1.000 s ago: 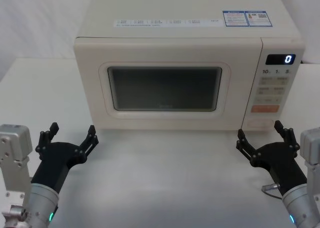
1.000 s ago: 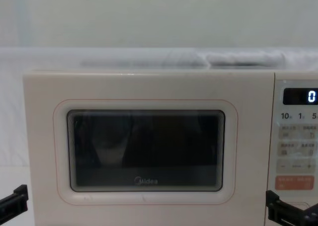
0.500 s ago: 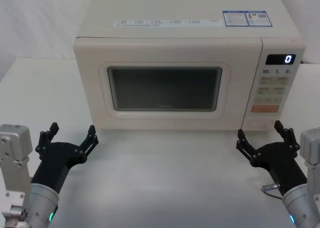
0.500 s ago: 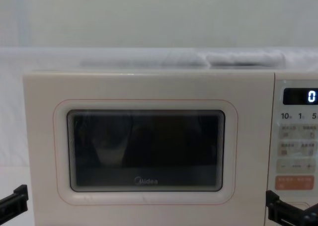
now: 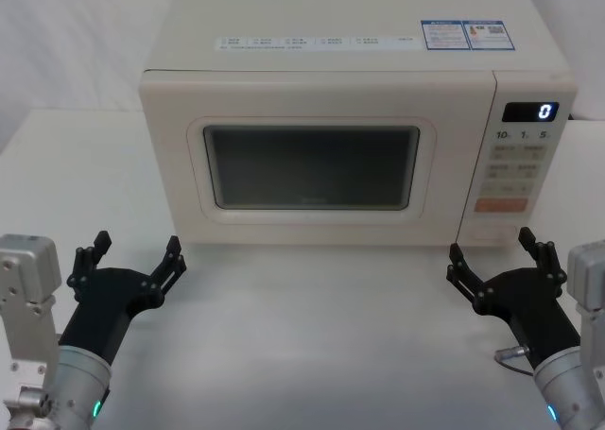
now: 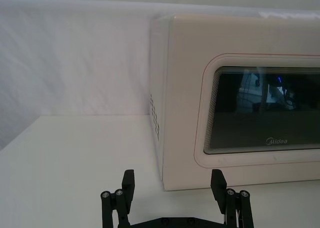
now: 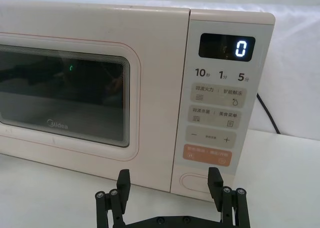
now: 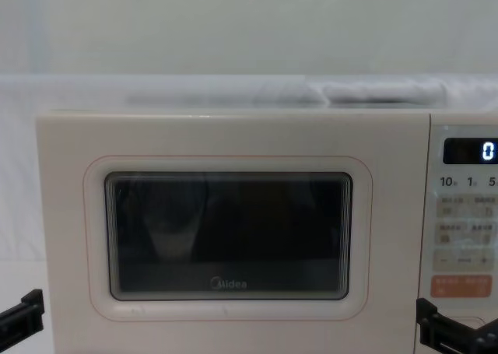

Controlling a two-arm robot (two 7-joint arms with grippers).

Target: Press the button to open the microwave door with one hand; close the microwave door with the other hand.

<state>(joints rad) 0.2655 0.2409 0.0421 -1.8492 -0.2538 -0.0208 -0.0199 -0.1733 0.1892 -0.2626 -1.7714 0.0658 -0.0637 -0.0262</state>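
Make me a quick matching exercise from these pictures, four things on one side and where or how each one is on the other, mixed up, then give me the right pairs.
Things:
1. microwave door
2. button
3. left gripper
4. right gripper

States or places:
A. open, above the table before the microwave's control panel
B. lowest key of the panel, under the orange key
C. shut flush with the oven's front
D. open, above the table before the door's left edge

Pairs: 1-C, 2-B, 3-D, 4-A

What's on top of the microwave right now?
In the head view, the microwave top carries only flat printed labels: a white strip near the middle and a blue-and-white sticker toward the right. Nothing stands on it. The far back edge lies beyond the picture's edge.
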